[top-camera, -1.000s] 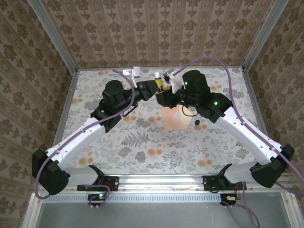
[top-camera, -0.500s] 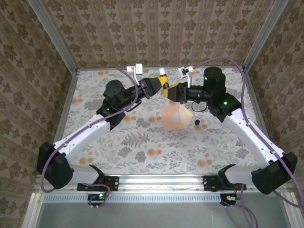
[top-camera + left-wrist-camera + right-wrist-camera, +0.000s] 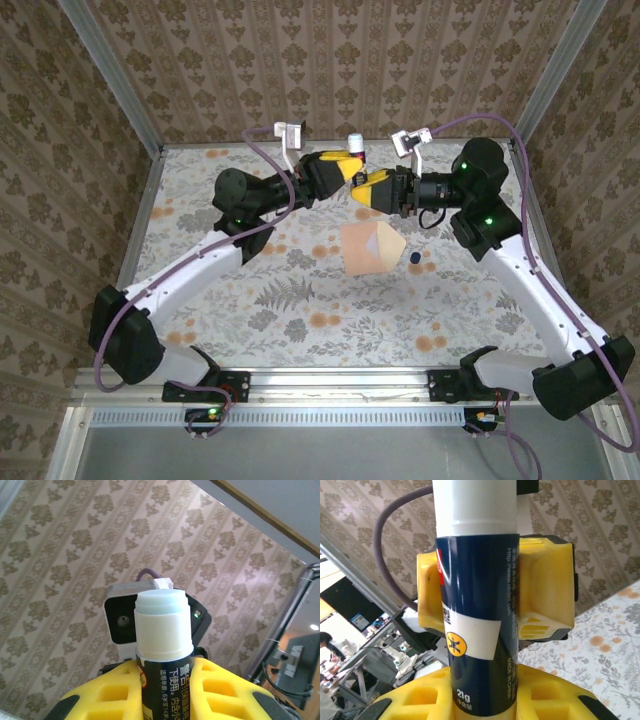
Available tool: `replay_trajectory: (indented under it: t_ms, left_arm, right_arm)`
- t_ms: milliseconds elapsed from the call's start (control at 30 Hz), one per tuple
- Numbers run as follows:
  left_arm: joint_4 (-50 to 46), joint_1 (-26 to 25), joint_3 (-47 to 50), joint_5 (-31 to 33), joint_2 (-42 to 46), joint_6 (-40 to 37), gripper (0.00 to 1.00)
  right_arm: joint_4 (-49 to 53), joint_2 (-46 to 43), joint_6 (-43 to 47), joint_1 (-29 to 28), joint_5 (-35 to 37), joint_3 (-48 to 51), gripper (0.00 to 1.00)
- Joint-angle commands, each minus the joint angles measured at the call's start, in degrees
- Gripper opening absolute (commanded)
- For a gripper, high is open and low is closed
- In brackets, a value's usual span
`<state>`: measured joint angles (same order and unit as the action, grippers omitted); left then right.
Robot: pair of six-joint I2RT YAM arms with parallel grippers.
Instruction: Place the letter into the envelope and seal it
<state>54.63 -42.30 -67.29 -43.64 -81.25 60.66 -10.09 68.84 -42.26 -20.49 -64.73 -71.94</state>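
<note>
The plain peach-orange paper envelope (image 3: 365, 250) lies flat mid-bench in the overhead view, its triangular flap pointing right and looking open. The flower-patterned bench (image 3: 300, 310) shows all around it. A small dark blue cap (image 3: 413, 258) sits just beside the flap's tip. High above, at the far side, the left claw (image 3: 338, 168) and right claw (image 3: 372, 188) meet nose to nose around a dark-barrelled, white-tipped glue stick (image 3: 353, 143). Both are well clear of the paper.

Over to the left wrist: the glue stick (image 3: 162, 640) stands upright, white collar bare and pale glue exposed on top. The left claw (image 3: 165, 695) is closed on the barrel, with yellow fingers (image 3: 107, 697) snug on either side.

Right wrist now: the navy barrel of the glue stick (image 3: 475, 605) runs up the middle. The right claw (image 3: 482, 702) clamps its lower end, and the other arm's yellow fingers (image 3: 545, 590) grip it higher up.

With the stick uncapped, I judge the sealing step is in hand, and glue goes on the flap next. The envelope should be feather-light, limp and quick to skid or crumple under the stick. One claw should pin the rectangular body flat, pressing down rather than pinching. The flap is best folded over from its pointed tip.
</note>
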Motion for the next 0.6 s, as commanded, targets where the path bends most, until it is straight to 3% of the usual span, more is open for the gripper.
replay_trajectory:
  t_ms: [0,233,400,467,567]
  left_arm:
    - [4.77,-1.98,0.03,-11.17,-2.39,2.35,0.0]
    - [12.93,-2.08,-1.13,-13.84,-4.99,8.36,0.0]
    - [7.93,-1.35,-0.77,-13.31,-4.0,4.69,0.0]
    - [2.15,-0.3,-0.01,-11.3,-2.35,0.98,0.0]
    - [-6.05,2.01,2.34,-5.17,1.13,-5.02,0.0]
  right_arm:
    - [-7.62,-1.48,-3.61,0.2,-1.59,-4.16,0.22]
    - [-6.27,-1.29,-2.97,0.23,-2.82,-5.28,0.22]
    - [6.87,-1.43,5.74,0.25,0.62,-7.17,0.27]
    - [12.43,-1.73,9.43,0.45,3.59,-7.75,0.38]
    - [17.35,-3.07,12.52,1.53,8.33,-7.03,0.69]
